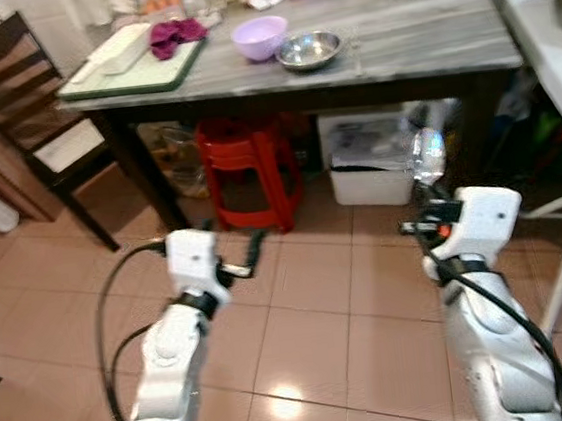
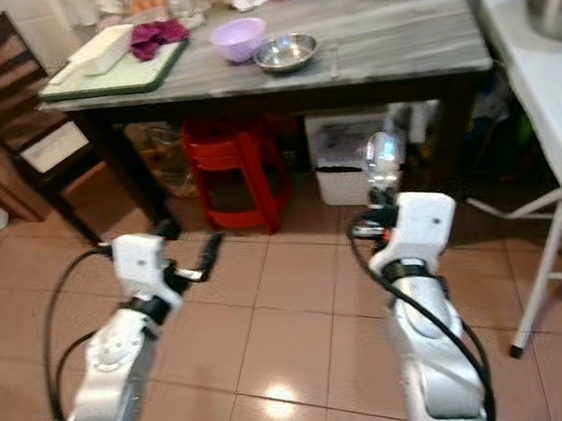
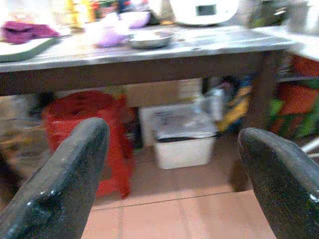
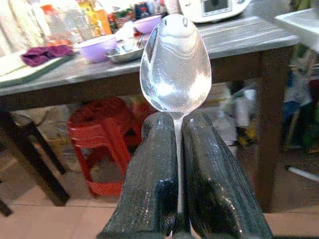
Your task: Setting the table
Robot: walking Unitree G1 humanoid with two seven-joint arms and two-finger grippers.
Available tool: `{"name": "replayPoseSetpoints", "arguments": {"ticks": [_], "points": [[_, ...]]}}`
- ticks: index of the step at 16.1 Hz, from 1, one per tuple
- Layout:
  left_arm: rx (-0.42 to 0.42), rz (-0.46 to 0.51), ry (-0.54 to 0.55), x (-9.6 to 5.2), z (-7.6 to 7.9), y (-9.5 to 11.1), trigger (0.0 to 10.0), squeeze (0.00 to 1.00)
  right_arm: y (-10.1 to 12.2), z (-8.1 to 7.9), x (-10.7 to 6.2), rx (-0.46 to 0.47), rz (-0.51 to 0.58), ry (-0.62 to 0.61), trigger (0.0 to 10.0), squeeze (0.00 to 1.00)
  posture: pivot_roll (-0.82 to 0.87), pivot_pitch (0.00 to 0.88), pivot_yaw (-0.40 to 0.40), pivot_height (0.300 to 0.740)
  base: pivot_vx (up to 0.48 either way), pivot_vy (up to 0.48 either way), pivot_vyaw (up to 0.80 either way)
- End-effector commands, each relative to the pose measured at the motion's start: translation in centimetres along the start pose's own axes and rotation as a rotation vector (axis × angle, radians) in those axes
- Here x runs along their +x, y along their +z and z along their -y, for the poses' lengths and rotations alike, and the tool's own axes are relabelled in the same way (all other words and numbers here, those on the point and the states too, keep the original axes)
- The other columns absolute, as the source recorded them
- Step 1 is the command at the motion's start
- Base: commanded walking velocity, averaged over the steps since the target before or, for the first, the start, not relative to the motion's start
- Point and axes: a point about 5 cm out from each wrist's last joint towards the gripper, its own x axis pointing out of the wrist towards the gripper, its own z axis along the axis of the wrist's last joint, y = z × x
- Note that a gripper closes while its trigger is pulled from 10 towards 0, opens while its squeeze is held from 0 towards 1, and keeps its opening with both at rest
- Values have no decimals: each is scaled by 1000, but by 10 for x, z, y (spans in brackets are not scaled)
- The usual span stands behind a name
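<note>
Pinching a shiny metal spoon (image 4: 175, 64) upright, the right end effector (image 4: 178, 144) faces the table (image 1: 424, 40); left end effector (image 3: 174, 174) spread.

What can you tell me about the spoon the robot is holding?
The spoon is shiny silver metal with a smooth oval bowl that mirrors the room. The right gripper is shut on its thin handle, so the bowl sticks up past the black fingers. It points toward the gray table, out in front of its edge above the tiled floor. The rest of the handle is hidden.
</note>
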Motion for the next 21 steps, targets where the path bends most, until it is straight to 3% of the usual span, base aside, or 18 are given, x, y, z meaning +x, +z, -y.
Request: {"name": "replayPoseSetpoints", "arguments": {"ticks": [1, 4, 8, 11, 18, 21], "points": [[-1, 19, 1, -2, -5, 5, 10000, 0, 6, -6, 1, 3, 29, 18, 10000, 0, -212, 95, 127, 740, 0, 0, 0], [-27, 26, 4, -5, -4, 5, 10000, 0, 7, -2, 0, -18, 42, 12, 10000, 0, -213, 95, 126, 740, 342, 0, 0], [-32, 22, 50, -13, -12, 3, 10000, 0, 5, 19, -15, -104, 41, -39, 10000, 0, -230, 98, 127, 740, 471, 0, -400], [-39, 21, 21, -10, -8, 4, 10000, 0, 5, 18, -16, -112, 41, -32, 10000, 0, -236, 99, 132, 740, 480, 0, -715], [-31, 13, 17, -11, -6, 4, 10000, 0, 5, 8, -13, -132, 57, 14, 10000, 0, -221, 98, 134, 740, 480, 0, 0], [-27, 9, 19, -11, -7, 3, 10000, 0, 5, 6, -12, -131, 54, 21, 10000, 0, -217, 101, 132, 740, 480, 0, 490]]}}
